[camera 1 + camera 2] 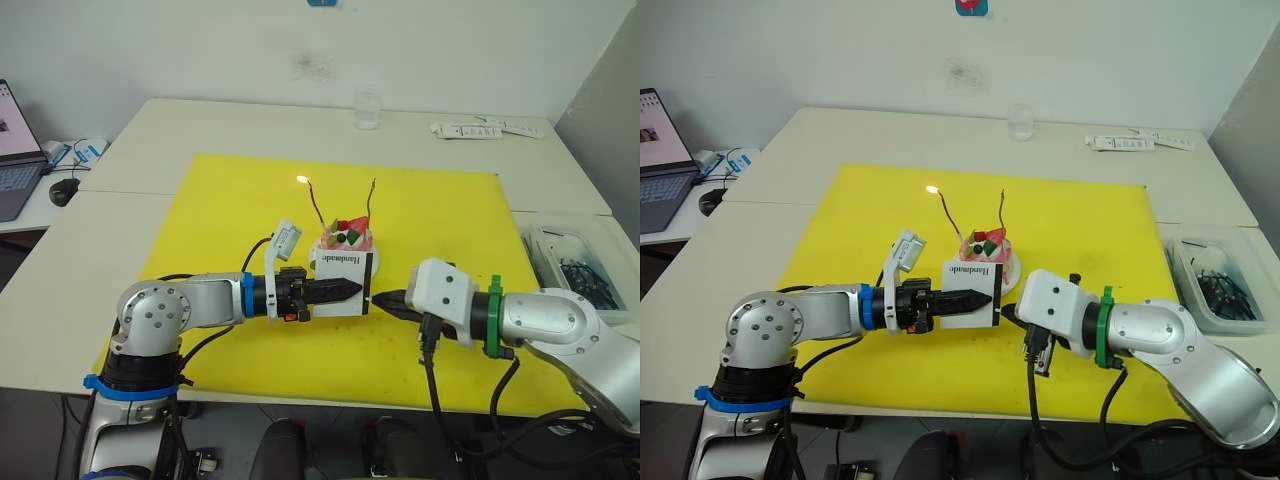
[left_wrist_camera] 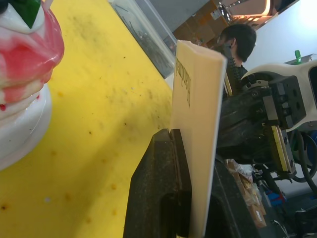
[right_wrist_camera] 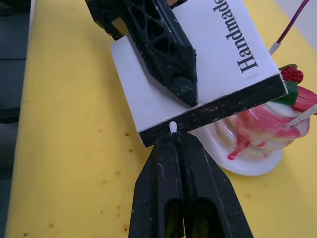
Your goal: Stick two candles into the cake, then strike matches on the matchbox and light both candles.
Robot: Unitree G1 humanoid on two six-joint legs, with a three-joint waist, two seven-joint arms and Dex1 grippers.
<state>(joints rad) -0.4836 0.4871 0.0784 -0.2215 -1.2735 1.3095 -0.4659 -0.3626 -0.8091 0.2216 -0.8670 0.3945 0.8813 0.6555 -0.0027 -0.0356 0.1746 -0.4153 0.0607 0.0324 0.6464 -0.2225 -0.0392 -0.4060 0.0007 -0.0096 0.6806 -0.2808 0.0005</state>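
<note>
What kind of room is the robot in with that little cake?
Probably an office or lab workroom, not a kitchen. Plain white tables stand pushed together, a laptop and mouse sit at one side, and a clear bin of small parts sits beside the yellow mat.

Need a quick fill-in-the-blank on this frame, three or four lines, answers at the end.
1. The left claw holds the white ____ upright in front of the cake.
2. The right claw presses a match tip against the box's dark ____.
3. Of the two candles, the one on the robot's ____ side has a flame.
4. The cake sits on a ____ mat.

Answers: matchbox; strip; left; yellow
</note>
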